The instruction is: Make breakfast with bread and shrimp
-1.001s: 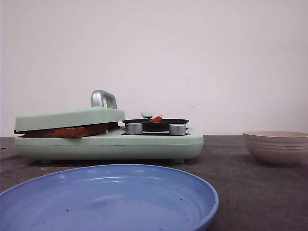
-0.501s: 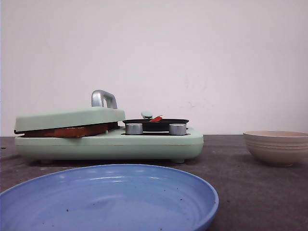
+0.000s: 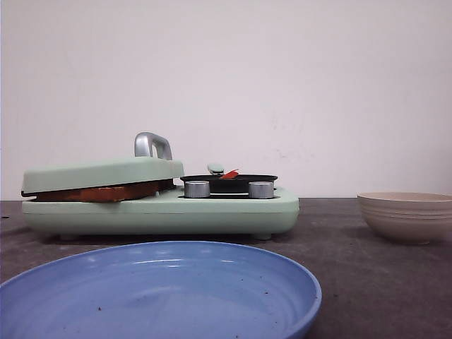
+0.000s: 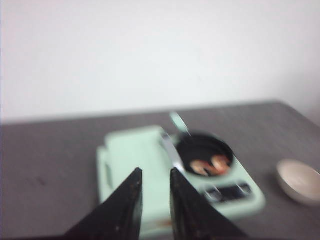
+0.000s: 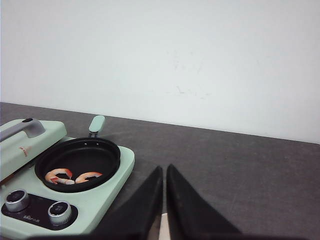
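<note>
My left gripper (image 4: 152, 192) shows its jaws narrowly parted with nothing between them, hanging above the near side of the mint-green breakfast maker (image 3: 162, 208); that view is blurred. My right gripper (image 5: 164, 195) has its jaws nearly closed, only a thin slit showing, also empty, over bare bench (image 5: 240, 170) just off the appliance's right end. The appliance sits toward the left of the bench's far half. Its hinged lid (image 3: 102, 173), with a silver handle (image 3: 152, 145), rests slightly propped on the left plate, and an orange-brown edge shows in the gap; I judge this to be the bread (image 3: 99, 193) toasting, though the slices themselves are hidden. The shrimp (image 5: 72, 176), two curled orange-pink pieces, lie in the small black pan (image 5: 77, 162) on the appliance's right side, behind the two silver knobs (image 5: 37, 206). A blue plate (image 3: 159, 293) sits at the bench's near edge, bare, and a beige bowl (image 3: 406, 215) stands toward the right edge. I judge cooking underway and plating not yet begun. The next move calls for raising the lid by its handle with the left arm, then lifting out the bread.
</note>
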You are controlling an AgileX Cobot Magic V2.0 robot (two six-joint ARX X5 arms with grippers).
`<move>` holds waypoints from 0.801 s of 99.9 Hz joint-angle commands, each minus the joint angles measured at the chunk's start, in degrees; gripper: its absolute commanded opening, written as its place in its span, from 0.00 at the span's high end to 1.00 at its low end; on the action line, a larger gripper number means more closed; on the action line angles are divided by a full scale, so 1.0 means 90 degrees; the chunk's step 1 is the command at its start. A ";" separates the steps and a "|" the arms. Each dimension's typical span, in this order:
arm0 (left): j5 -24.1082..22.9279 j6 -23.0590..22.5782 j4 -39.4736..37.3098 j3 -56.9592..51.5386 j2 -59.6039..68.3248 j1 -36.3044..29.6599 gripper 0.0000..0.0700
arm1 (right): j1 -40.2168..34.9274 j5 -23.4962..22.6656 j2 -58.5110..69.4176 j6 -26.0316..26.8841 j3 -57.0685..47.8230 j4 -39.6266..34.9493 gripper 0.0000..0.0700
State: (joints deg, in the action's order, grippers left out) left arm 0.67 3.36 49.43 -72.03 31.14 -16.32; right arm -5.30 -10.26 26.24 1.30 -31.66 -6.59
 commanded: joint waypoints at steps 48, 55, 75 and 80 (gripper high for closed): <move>0.0403 -0.0595 -0.4639 0.6011 -0.2047 0.1838 0.98 | -0.0022 0.0022 0.0012 -0.0029 -0.0066 0.0066 1.00; 0.0413 -0.0291 -0.4639 0.6564 -0.2419 0.1962 0.98 | -0.0022 0.0022 0.0012 -0.0029 -0.0066 0.0066 1.00; 0.0406 -0.0107 -0.4624 0.7461 -0.3191 0.2147 0.98 | -0.0022 0.0024 0.0012 -0.0029 -0.0066 0.0066 1.00; 0.0401 -0.0136 -0.4609 0.7611 -0.3342 0.2195 0.98 | -0.0022 0.0022 0.0012 -0.0029 -0.0066 0.0066 1.00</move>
State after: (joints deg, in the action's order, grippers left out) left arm 4.38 2.09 8.75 -4.58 2.28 2.92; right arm -5.30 -10.26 26.24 1.30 -31.66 -6.59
